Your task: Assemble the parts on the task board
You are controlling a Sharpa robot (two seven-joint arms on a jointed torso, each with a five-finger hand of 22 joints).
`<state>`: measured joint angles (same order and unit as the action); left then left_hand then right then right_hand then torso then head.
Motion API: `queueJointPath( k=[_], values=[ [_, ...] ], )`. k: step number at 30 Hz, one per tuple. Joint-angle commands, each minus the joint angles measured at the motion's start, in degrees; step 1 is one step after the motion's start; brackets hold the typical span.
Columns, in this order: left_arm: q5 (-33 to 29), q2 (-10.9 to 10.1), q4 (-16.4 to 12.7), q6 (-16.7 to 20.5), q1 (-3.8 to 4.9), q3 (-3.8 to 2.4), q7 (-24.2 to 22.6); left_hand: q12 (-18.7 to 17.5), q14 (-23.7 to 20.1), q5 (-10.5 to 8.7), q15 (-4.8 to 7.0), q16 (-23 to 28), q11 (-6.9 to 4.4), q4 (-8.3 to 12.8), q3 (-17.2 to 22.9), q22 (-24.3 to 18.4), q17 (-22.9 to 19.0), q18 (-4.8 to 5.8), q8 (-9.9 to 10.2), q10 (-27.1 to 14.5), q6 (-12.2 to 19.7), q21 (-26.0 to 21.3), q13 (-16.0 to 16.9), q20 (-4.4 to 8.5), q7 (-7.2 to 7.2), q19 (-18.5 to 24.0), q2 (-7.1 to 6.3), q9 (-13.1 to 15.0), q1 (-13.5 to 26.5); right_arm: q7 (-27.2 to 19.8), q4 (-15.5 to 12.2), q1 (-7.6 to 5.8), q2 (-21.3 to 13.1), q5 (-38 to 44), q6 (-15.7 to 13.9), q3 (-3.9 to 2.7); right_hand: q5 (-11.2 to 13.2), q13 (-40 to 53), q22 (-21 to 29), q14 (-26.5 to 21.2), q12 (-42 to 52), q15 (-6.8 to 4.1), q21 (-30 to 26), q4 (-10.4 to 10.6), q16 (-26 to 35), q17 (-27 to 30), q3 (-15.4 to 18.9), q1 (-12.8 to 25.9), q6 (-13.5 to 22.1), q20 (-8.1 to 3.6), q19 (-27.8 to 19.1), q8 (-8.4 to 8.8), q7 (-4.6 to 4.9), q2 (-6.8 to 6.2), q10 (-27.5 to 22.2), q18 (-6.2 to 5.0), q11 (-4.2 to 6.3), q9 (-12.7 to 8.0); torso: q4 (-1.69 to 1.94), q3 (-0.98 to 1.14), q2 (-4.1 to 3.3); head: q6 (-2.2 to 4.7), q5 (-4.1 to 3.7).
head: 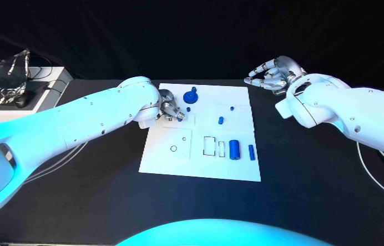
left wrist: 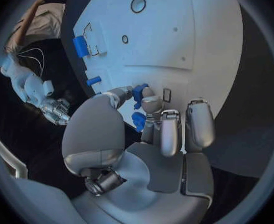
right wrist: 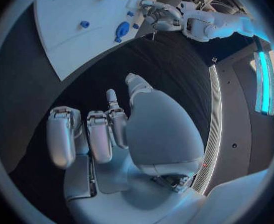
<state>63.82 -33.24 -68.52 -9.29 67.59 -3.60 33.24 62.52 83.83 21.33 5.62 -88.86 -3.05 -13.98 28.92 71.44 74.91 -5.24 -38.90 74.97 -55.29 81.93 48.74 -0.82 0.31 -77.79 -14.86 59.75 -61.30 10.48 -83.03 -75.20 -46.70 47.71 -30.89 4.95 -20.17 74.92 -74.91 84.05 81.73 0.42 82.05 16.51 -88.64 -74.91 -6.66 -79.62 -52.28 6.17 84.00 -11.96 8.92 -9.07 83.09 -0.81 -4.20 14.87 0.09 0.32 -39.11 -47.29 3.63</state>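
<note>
1. Looking down in the head view, the white task board (head: pixel 200 162) lies mid-frame on the black table (head: pixel 96 201). The left hand (head: pixel 168 108) sits over the board's upper left part, beside a blue round part (head: pixel 191 96) with a stem. Whether it grips anything cannot be told from here. The right hand (head: pixel 273 74) hovers off the board at upper right, fingers curled in with nothing in them. A blue cylinder (head: pixel 235 150) and a slim blue bar (head: pixel 251 152) lie loose at the board's lower right, next to outlined slots. Two small blue pegs (head: pixel 222 120) stand mid-board.

2. In the left wrist view, the left hand (left wrist: pixel 151 129) pinches a small blue part (left wrist: pixel 139 92) between thumb and fingers, right over the board (left wrist: pixel 193 35). Another blue piece (left wrist: pixel 137 119) shows just below, between the fingers. Two open round holes in the board stand unfilled.

3. In the right wrist view, the right hand (right wrist: pixel 112 134) is clenched loosely over bare table, holding nothing, well apart from the board (right wrist: pixel 68 25) at upper left.

4. Judging from this, assembly looks only partly done: some pieces seem seated, one insertion is in hand, and the loose cylinder and bar remain.
</note>
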Motion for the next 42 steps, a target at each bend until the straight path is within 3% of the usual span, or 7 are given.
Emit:
queueJointPath(
  k=[1, 5, 7, 12, 16, 29, 42],
  values=[
    [-0.34, -0.07, -0.06, -1.21, -0.20, 0.13, 0.40, 0.28, 5.59, -0.39, 0.30, -0.15, 0.03, -0.10, -0.41, 0.07, 13.08, 1.15, 0.27, -0.46, -0.03, -0.23, -0.09, 0.15, 0.38, -0.22, -0.07, 0.12, -0.50, -0.61, -0.07, 0.01, -0.03, 0.30, 0.47, -0.02, -0.30, 6.97, -9.63, 4.61, -0.38, -0.49, -0.25, 0.06, 0.30, -9.34, -0.42, 0.73, 0.44, -0.40, 2.62, -0.05, 0.14, -0.02, -0.46, -1.15, -0.02, 0.05, -0.01, 0.03, 0.04, -0.07, 0.00],
    [-0.40, -0.14, -0.19, -1.32, -0.20, 0.14, 0.22, 0.12, 5.56, 0.43, 0.40, -0.11, -0.13, 0.13, 0.30, 0.08, 13.01, 1.13, 1.04, -0.70, 0.33, -0.29, -0.23, 0.18, 0.21, -0.19, 1.53, 0.19, -4.29, -0.62, -0.05, 0.01, -0.04, 0.30, 0.47, -0.02, -0.30, 6.97, -9.63, 4.61, -0.38, -0.49, -0.25, 0.06, 0.30, -9.34, -0.42, 0.73, 0.44, -0.40, 2.62, -0.05, 0.14, -0.02, -0.46, -1.15, -0.02, 0.05, -0.02, 0.00, 0.02, -0.08, 0.01],
    [-0.48, -0.18, -0.26, -1.38, -0.20, 0.14, 0.10, -0.14, 5.55, 1.03, 0.46, -0.08, -0.17, 0.63, 3.71, 0.08, 12.96, 1.12, 1.97, -1.04, 0.89, -0.33, -0.43, 0.20, 0.23, -0.15, 1.79, 0.06, -7.41, -0.62, -0.05, 0.01, -0.05, 0.30, 0.47, -0.02, -0.30, 6.97, -9.63, 4.61, -0.38, -0.49, -0.25, 0.06, 0.30, -9.34, -0.42, 0.73, 0.44, -0.40, 2.62, -0.05, 0.14, -0.02, -0.46, -1.15, -0.02, 0.05, 0.00, 0.01, 0.01, -0.05, 0.03],
    [-0.67, -0.21, -0.36, -1.42, -0.20, 0.14, -0.17, -0.54, 5.53, 1.28, 0.10, -0.03, 0.17, 2.43, 15.85, 0.07, 12.88, 1.08, 2.72, -1.09, 1.32, -0.39, -0.88, -0.04, 0.77, 0.00, -1.30, 0.88, -8.84, -0.63, -0.02, 0.02, -0.04, 0.30, 0.48, -0.02, -0.30, 6.97, -9.63, 4.61, -0.38, -0.49, -0.25, 0.06, 0.30, -9.34, -0.42, 0.73, 0.44, -0.40, 2.62, -0.05, 0.14, -0.02, -0.46, -1.15, -0.02, 0.05, 0.03, -0.04, -0.01, -0.09, 0.02],
    [-0.95, -0.19, -0.39, -1.03, -0.20, 0.14, -0.45, -0.90, 5.49, 1.49, -0.08, 0.05, 0.44, 4.95, 20.47, 0.14, 12.74, 1.07, 2.38, -1.07, 1.58, -0.34, -1.28, -0.21, 1.15, 0.04, -1.42, 1.99, -7.97, -0.64, 0.00, 0.02, -0.03, 0.30, 0.48, -0.02, -0.30, 6.97, -9.63, 4.61, -0.38, -0.49, -0.25, 0.06, 0.30, -9.34, -0.42, 0.73, 0.44, -0.40, 2.62, -0.05, 0.14, -0.02, -0.46, -1.15, -0.02, 0.05, 0.02, -0.07, 0.00, -0.08, 0.03],
    [-3.07, 0.01, -0.45, 2.11, -0.21, 0.17, -1.96, -1.10, 5.42, 1.19, -0.19, 0.19, 0.61, 6.53, 22.92, 0.16, 12.48, 1.05, 1.98, -0.99, 1.51, -0.29, -1.55, -0.32, 1.34, 0.09, -0.70, 2.82, -6.73, -0.66, 0.05, 0.02, 0.01, 0.30, 0.51, -0.02, -0.30, 6.97, -9.63, 4.61, -0.38, -0.49, -0.25, 0.06, 0.30, -9.34, -0.42, 0.73, 0.44, -0.40, 2.62, -0.05, 0.14, -0.02, -0.46, -1.15, -0.02, 0.05, -0.02, -0.03, 0.00, -0.18, 0.11],
    [-3.63, 0.34, -0.05, -0.62, -0.21, 0.15, -0.39, -1.24, 5.44, 1.13, -0.22, 0.16, 0.63, 7.15, 23.30, 0.13, 12.53, 1.04, 1.93, -1.04, 1.55, -0.29, -1.76, -0.34, 1.37, 0.14, -0.73, 3.00, -6.47, -0.63, 0.12, 0.03, 0.09, 0.30, 0.64, -0.02, -0.30, 6.97, -9.63, 4.61, -0.38, -0.49, -0.25, 0.06, 0.30, -9.34, -0.42, 0.73, 0.44, -0.40, 2.62, -0.05, 0.14, -0.02, -0.46, -1.15, -0.02, 0.05, -0.03, 0.04, 0.01, -0.35, 0.17]
  ],
)
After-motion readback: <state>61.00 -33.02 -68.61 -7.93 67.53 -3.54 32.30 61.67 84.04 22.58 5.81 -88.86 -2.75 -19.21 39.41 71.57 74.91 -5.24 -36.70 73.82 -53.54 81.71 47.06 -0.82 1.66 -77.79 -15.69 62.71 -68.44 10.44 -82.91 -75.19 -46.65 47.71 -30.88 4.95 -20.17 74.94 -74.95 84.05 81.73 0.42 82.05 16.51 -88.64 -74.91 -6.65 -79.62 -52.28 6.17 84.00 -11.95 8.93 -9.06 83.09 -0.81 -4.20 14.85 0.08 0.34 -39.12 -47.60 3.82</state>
